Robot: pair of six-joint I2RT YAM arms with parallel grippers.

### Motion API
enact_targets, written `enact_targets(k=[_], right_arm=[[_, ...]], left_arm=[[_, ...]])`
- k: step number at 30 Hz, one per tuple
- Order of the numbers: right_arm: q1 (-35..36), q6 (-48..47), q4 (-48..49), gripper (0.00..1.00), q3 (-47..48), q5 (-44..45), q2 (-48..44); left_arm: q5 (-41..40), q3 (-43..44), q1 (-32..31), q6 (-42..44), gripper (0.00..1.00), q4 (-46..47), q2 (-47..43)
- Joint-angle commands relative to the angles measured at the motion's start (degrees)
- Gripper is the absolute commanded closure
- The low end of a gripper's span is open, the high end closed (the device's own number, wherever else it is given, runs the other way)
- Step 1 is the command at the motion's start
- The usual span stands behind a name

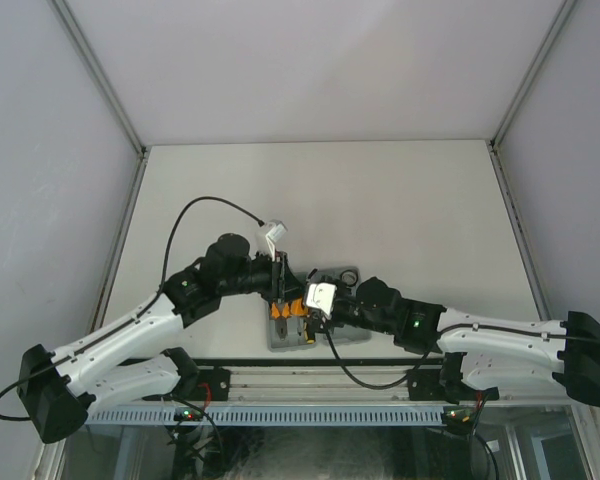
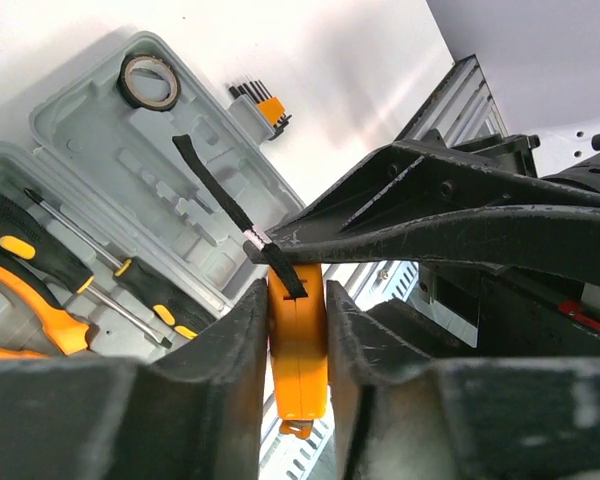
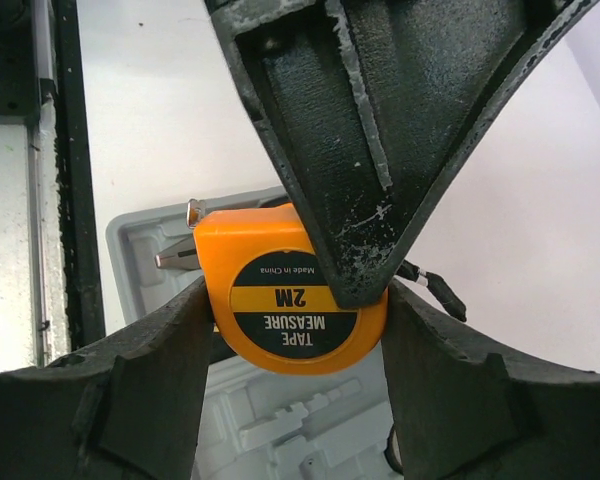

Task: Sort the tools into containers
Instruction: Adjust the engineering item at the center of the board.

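Observation:
The round orange tape measure (image 2: 298,350) hangs edge-on over the open grey case (image 2: 100,130), with my left gripper (image 2: 296,300) shut on its flat faces. My right gripper (image 3: 297,295) is closed round the rim of the tape measure (image 3: 280,290), both fingers touching it. A left finger (image 3: 380,120) covers part of the label. Two screwdrivers (image 2: 40,250) and the orange-handled pliers (image 2: 40,310) lie in the case's tray. The dark ring (image 2: 148,82) sits in a corner of the lid. The bit set (image 2: 260,105) lies on the table beside the lid.
The tape measure's black strap (image 2: 215,185) trails over the lid. In the top view both grippers meet above the case (image 1: 350,335), which sits at the table's near edge by the arm bases. White walls enclose the table.

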Motion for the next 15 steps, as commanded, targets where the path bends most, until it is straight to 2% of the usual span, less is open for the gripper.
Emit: enact_targets(k=[1,6,11,15], right_arm=[[0.6,6.4,1.6,0.69,3.0,1.3,-0.4],[1.2,9.8,-2.2,0.74,3.0,4.6,-1.5],[1.9,14.7,-7.3,0.78,3.0,8.4,-3.4],[2.9,24.9,-13.4,0.86,3.0,14.5,-7.0]], left_arm=[[-2.3,3.6,-0.3,1.1,0.64,1.1,-2.0],[-4.3,4.0,-0.3,1.0,0.45,0.5,-3.7],[-7.5,5.0,-0.2,1.0,0.41,-2.3,-4.9],[-13.1,3.4,0.4,0.3,0.39,-3.6,-7.1]])
